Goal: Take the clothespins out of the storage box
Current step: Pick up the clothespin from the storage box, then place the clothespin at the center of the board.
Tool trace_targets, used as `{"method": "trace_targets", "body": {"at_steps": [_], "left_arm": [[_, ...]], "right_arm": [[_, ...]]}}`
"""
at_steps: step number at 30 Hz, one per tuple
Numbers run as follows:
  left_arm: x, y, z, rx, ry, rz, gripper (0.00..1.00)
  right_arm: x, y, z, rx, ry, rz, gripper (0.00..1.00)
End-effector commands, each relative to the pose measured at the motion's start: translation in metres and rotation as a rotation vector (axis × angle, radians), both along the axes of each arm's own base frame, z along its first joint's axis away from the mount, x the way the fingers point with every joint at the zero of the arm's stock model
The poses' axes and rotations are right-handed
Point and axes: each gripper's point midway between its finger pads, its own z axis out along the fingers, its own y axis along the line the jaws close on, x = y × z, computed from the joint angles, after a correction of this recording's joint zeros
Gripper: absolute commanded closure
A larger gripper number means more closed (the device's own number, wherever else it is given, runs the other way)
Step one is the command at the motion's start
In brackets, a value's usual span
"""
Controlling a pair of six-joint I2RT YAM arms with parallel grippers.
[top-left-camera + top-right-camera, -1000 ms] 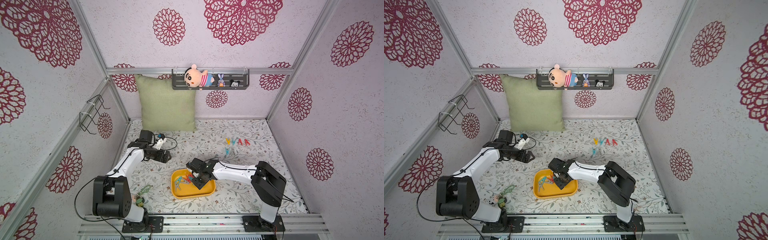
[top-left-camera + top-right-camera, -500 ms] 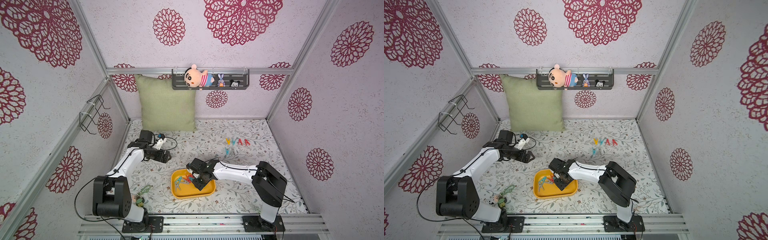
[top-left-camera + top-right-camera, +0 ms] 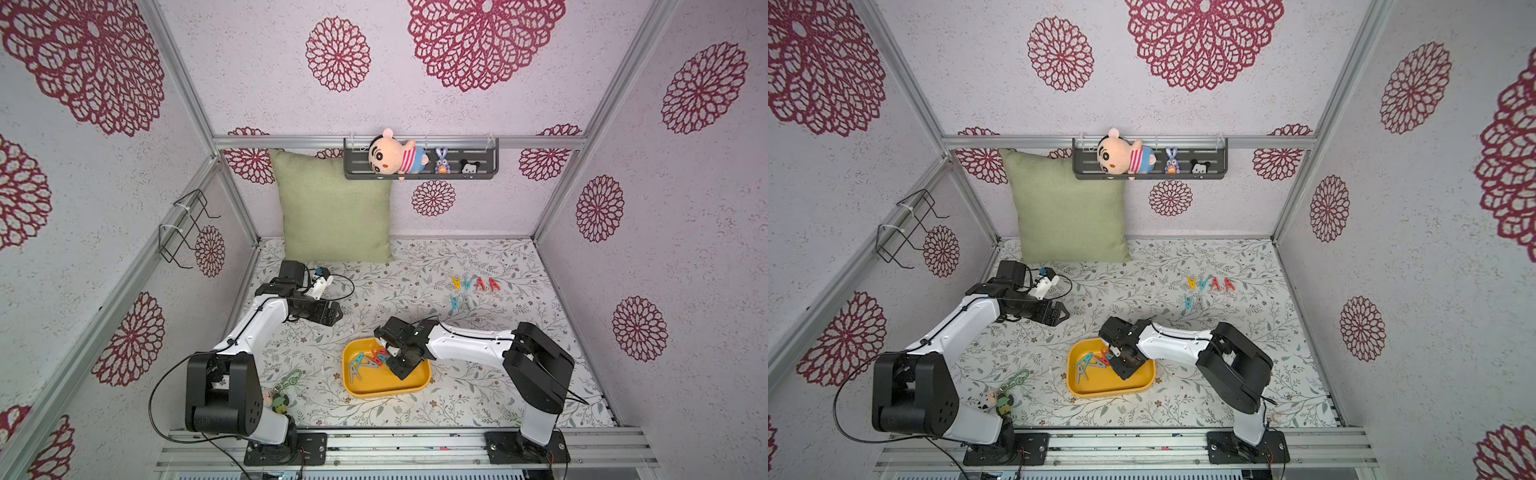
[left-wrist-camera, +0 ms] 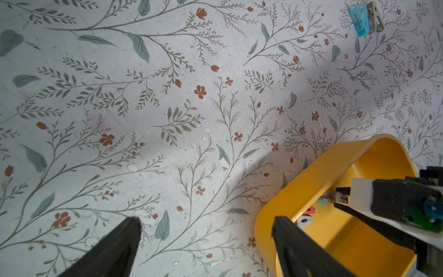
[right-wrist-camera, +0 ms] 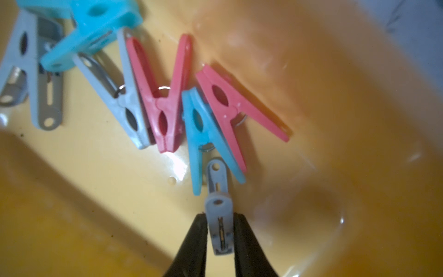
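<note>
Down inside the storage box [image 3: 386,392] [image 5: 335,120], the right hand [image 5: 219,217] is pinched narrow on a grey clothespin [image 5: 218,203], clamped against both of its flat sides, with the pin's far end pointing out over the yellow floor. Just past it, also in the box, lie the other clothespins [image 5: 165,108] [image 3: 365,363] in a loose heap: two red, two teal-blue and two grey, several touching or overlapping. In both top views the box rests on the tabletop [image 3: 415,266] near the middle of the front edge. Toward the back right corner six pegs lie out on the tabletop: a row [image 3: 476,284] of one yellow, one teal and two red, and a pair [image 3: 459,302], teal and pale, just in front of it. The left hand [image 3: 332,313] [image 4: 206,219] stands wide and holds nothing, over bare tabletop behind the box's left side, apart from it.
</note>
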Motion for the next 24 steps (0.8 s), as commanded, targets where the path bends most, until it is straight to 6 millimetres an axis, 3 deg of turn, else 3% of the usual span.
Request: {"method": "trace_targets", "body": {"at_steps": [1,21,24], "left_arm": [[-0.001,-0.001,0.002,-0.008,-0.012,-0.008,0.06],[0.0,-0.002,0.003,-0.012,-0.011,-0.008,0.06],[-0.001,-0.003,0.003,-0.012,-0.01,-0.011,0.06]], "right_arm": [[0.006,-0.001,0.023,0.038,-0.046,-0.017,0.81],[0.001,-0.01,0.054,0.079,-0.04,-0.062,0.84],[0.0,-0.008,0.066,0.123,-0.044,-0.07,0.84]]}}
